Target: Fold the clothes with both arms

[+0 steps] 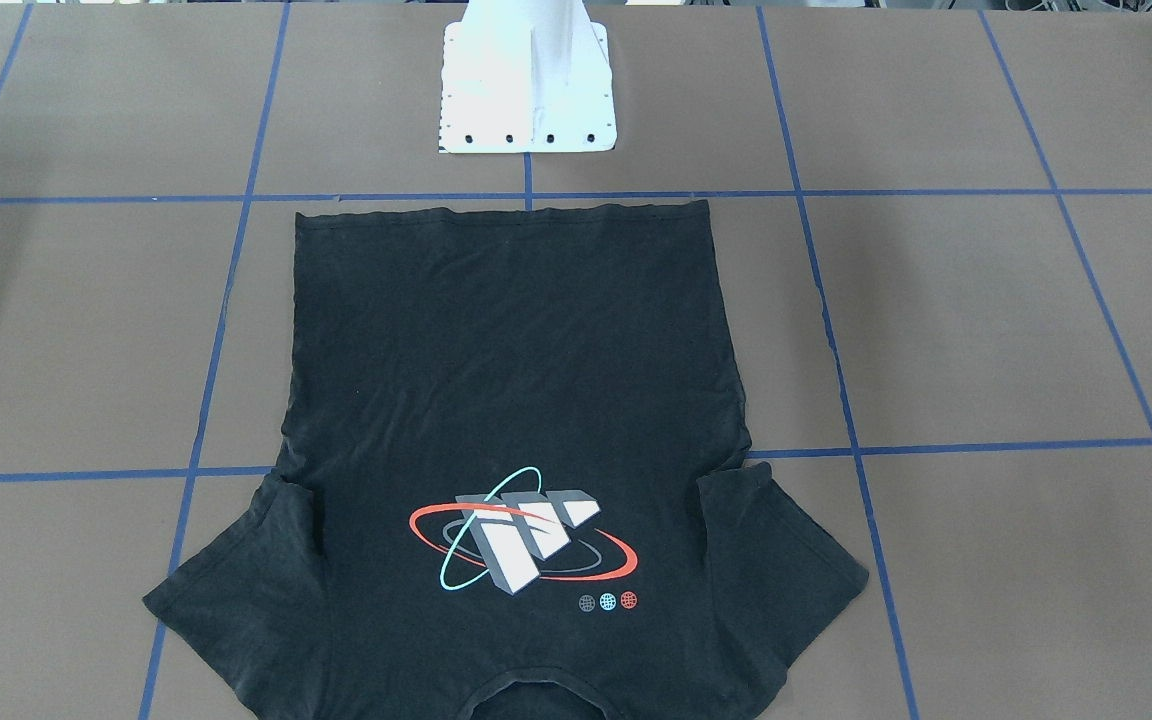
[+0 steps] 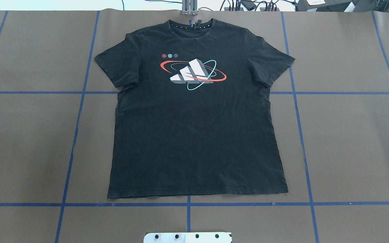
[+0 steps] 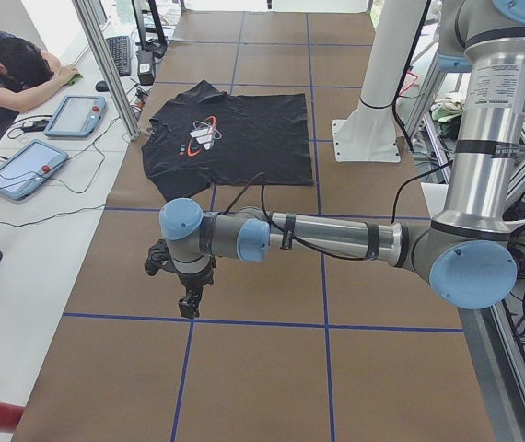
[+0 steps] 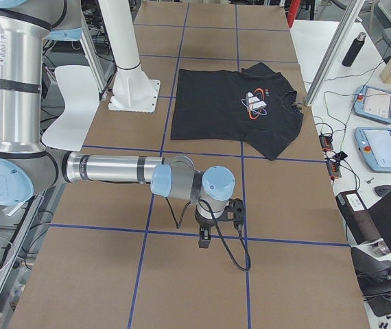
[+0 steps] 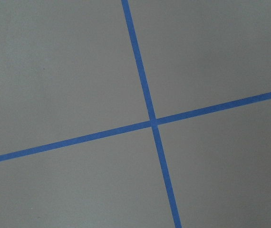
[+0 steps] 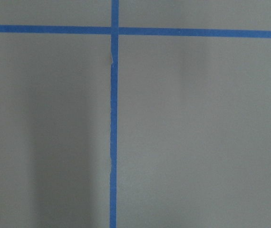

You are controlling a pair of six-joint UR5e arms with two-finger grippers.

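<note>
Brown paper worktop [image 2: 349, 135], blue tape grid. Black T-shirt [image 2: 194, 135] lies flat and centred, logo up, collar away from the base. Left pincer [image 3: 187, 304] and right pincer [image 4: 204, 236] hang over bare paper, well apart from it; clenched or released, cannot tell. Probably best to pinch matching edges evenly. Open room left and right.

Brown table [image 6: 197, 133], blue tape cross [image 6: 115, 30]
</note>
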